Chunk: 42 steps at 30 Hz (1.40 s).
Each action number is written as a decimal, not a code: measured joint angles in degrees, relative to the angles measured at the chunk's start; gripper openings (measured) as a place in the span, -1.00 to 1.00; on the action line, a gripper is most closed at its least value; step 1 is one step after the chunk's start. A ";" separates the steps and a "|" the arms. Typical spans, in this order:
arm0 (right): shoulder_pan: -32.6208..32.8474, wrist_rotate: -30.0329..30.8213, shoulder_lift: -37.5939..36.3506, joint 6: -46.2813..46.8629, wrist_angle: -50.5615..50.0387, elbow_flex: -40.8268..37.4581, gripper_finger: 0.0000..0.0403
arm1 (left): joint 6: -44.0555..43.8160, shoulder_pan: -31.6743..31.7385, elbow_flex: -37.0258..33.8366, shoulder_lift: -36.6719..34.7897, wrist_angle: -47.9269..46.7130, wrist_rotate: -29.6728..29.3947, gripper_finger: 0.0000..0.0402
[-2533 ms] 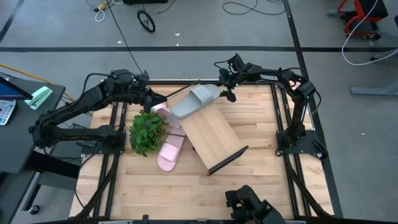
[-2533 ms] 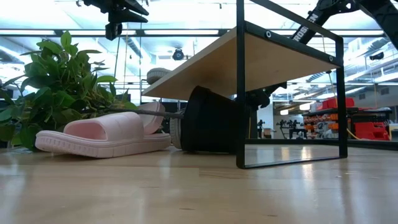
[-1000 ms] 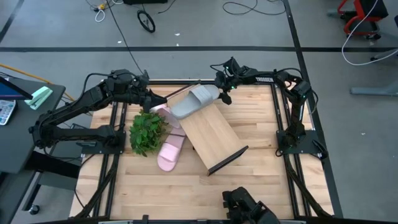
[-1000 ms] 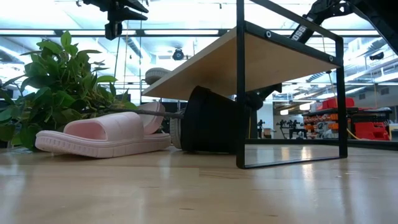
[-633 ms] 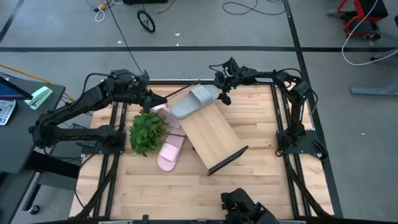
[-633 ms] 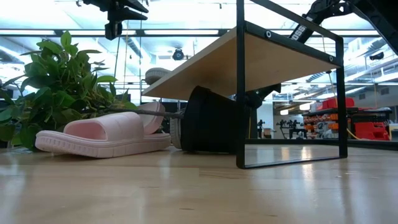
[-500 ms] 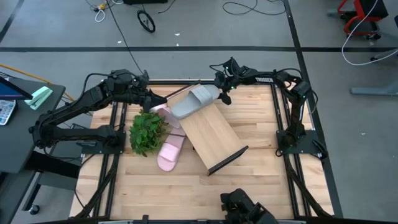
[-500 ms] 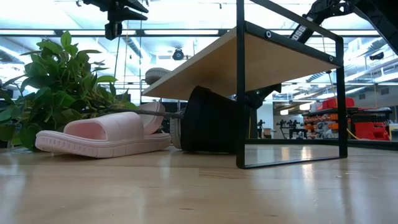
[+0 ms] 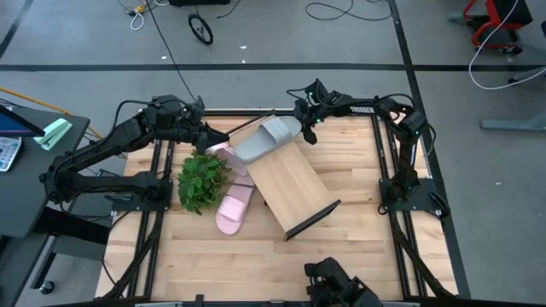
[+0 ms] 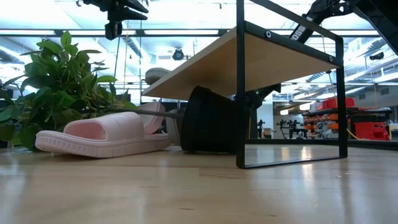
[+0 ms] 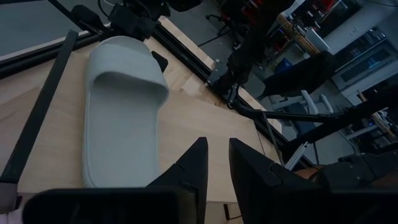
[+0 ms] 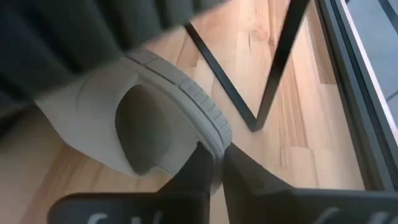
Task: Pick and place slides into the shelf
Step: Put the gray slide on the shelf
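Note:
A grey slide (image 9: 269, 136) lies sole-down on the far end of the shelf (image 9: 292, 181), a light-wood board on a thin dark frame that stands askew on the table. My right gripper (image 9: 305, 130) is shut on a second grey slide, below the shelf board. My left gripper (image 9: 205, 136) hovers left of the shelf, above the plant. Its fingers (image 11: 199, 155) stand a little apart with nothing between them. One pink slide (image 9: 232, 209) lies on the table beside the shelf. Another pink slide (image 9: 223, 153) is partly covered by the leaves and the board. My right gripper pinches the second grey slide's ridged sole rim (image 12: 217, 140) at its strap end, between its two fingers. One finger sits on the hollow's side under the strap, the other outside. The fingers slant down from the table's far right. The other grey slide still lies flat on the shelf board (image 11: 186, 118).
A green leafy plant (image 9: 203, 181) stands left of the shelf, beside the pink slides. A dark rounded object (image 10: 208, 127) sits under the raised board (image 10: 280, 59). The near half of the tabletop (image 9: 256, 256) is bare wood. Dark frame rails run along the table's left and right edges.
A couple of seconds back my right gripper edged toward the table's left, up to the second grey slide's end, and is still moving. The grey slide on the board, the shelf and my left arm have stayed in place.

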 joint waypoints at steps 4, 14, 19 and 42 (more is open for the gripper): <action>-0.95 1.34 0.00 0.37 -4.01 0.04 -0.92 | 0.04 0.02 0.00 0.00 0.01 0.00 -0.64; -4.56 11.34 -2.65 0.33 -13.99 0.07 -0.93 | 0.52 0.01 0.00 0.00 0.02 -0.02 -0.66; -7.16 17.04 -4.96 0.50 -19.41 0.05 -0.93 | 0.57 0.02 0.00 0.00 0.02 -0.02 -0.64; -13.63 35.83 -34.71 6.04 -39.78 -0.04 -0.93 | 11.28 0.00 0.00 0.02 3.39 -0.03 -0.66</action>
